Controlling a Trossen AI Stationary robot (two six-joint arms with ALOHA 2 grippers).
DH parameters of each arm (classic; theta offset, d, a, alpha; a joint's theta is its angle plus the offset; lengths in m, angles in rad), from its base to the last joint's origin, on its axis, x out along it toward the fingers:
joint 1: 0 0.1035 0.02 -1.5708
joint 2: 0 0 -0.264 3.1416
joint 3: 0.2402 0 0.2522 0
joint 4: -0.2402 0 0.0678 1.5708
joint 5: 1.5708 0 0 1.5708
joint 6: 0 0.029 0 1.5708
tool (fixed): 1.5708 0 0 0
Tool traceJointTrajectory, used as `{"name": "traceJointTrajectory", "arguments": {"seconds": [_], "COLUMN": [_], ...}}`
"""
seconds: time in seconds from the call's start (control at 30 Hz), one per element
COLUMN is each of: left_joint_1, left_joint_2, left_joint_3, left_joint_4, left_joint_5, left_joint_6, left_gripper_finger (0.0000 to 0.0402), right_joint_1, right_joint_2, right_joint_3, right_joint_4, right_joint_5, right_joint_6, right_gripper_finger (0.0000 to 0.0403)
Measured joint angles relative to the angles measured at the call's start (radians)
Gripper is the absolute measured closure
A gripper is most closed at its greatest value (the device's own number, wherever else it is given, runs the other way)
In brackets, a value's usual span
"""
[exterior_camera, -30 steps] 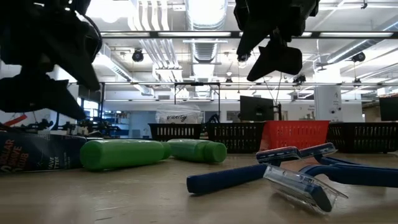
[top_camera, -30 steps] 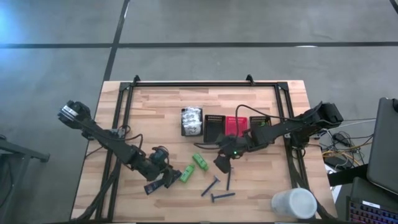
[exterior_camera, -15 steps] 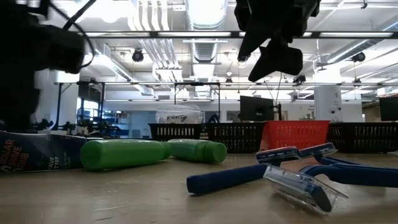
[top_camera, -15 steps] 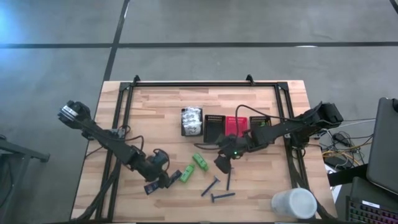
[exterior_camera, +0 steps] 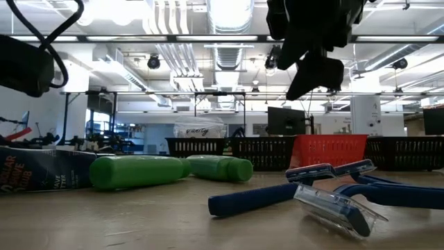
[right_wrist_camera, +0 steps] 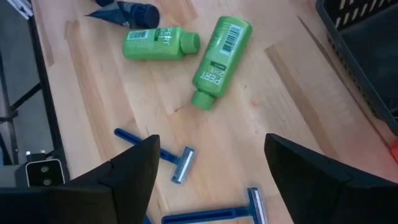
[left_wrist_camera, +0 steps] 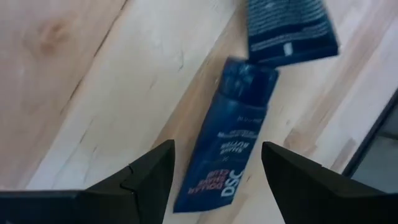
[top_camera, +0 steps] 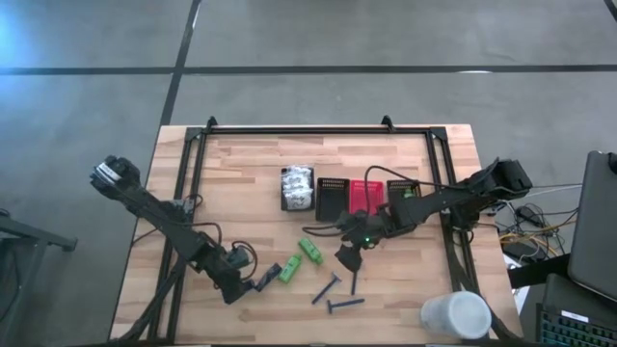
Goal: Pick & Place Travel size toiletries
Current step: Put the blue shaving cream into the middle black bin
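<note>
Toiletries are spread over the near half of a wooden table [top_camera: 241,164]. Two green bottles [right_wrist_camera: 159,43] are seen lying on their sides, close together but apart, near the middle of the table, and three blue razors [right_wrist_camera: 155,154] are laid flat just to the right of them, toward the near edge. Two dark blue tubes [left_wrist_camera: 231,146] are found at the near left, flat on the wood, one end to end with the other. The left gripper [left_wrist_camera: 214,163] is held low over the nearer of these tubes with its fingers spread wide on either side of it, and nothing is gripped. The right gripper [right_wrist_camera: 208,163] is raised above the razors, right of the bottles, with its fingers [right_wrist_camera: 134,171] parted and nothing between them. Farther back, a row of mesh bins [top_camera: 335,196] is set across the middle of the table, a red one [top_camera: 365,194] among the black ones, and a clear crinkly packet [top_camera: 297,183] is seen in the leftmost bin. A white cup [top_camera: 455,315] is stood at the near right corner of the table.
</note>
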Motion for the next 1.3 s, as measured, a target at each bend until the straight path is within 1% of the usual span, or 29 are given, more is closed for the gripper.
{"name": "traceJointTrajectory", "arguments": {"seconds": [0.17, 0.3, 0.37, 0.63, 0.73, 0.93, 1.2, 1.3], "left_joint_1": [-0.014, -0.034, -0.043, -0.072, -0.072, -0.073, -0.074, -0.074], "left_joint_2": [0.004, 0.045, 0.08, 0.251, 0.303, 0.361, 0.383, 0.383], "left_joint_3": [0.0, 0.012, 0.045, 0.241, 0.285, 0.33, 0.334, 0.347], "left_joint_4": [0.031, 0.015, -0.017, -0.203, -0.246, -0.254, -0.225, -0.232], "left_joint_5": [-0.002, 0.0, -0.004, -0.093, -0.1, -0.13, -0.235, -0.277], "left_joint_6": [0.031, 0.125, 0.156, 0.233, 0.232, 0.174, 0.05, 0.031], "left_gripper_finger": [0.0156, 0.0157, 0.0162, 0.0189, 0.019, 0.019, 0.019, 0.019], "right_joint_1": [-0.006, -0.006, -0.006, -0.006, -0.006, -0.006, -0.006, -0.006], "right_joint_2": [0.0, 0.0, 0.0, 0.0, 0.0, 0.0, 0.0, 0.0], "right_joint_3": [-0.012, -0.024, -0.032, -0.048, -0.048, -0.048, -0.048, -0.048], "right_joint_4": [0.001, 0.003, 0.0, 0.004, 0.003, 0.004, 0.004, 0.004], "right_joint_5": [0.003, 0.012, 0.012, 0.015, 0.015, 0.016, 0.016, 0.016], "right_joint_6": [0.0, 0.001, 0.001, 0.009, 0.007, 0.004, 0.0, 0.0], "right_gripper_finger": [0.0105, 0.0097, 0.0093, 0.008, 0.0075, 0.0065, 0.0056, 0.0053]}}
